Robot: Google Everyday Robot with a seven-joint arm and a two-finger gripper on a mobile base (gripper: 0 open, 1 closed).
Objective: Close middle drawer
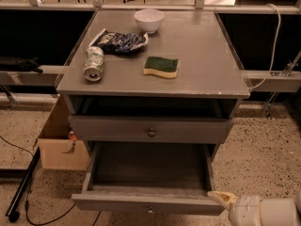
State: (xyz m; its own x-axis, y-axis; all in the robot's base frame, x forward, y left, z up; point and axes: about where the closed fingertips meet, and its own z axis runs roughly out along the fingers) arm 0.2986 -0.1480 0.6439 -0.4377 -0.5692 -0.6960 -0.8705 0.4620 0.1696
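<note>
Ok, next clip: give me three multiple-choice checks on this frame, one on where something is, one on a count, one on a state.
1. Where is the gripper?
A. upper left of the view
B. lower right, beside the middle drawer's front right corner
C. inside the drawer

2. How many things lie on the cabinet top?
A. two
B. four
C. six

3. The middle drawer is:
A. pulled far out
B. pushed fully in
C. taken out and set on the floor

Answers:
1 B, its pale tip sits by that corner.
2 B, there is a bowl, a bag, a can and a green sponge.
3 A, its empty inside shows from above.
</note>
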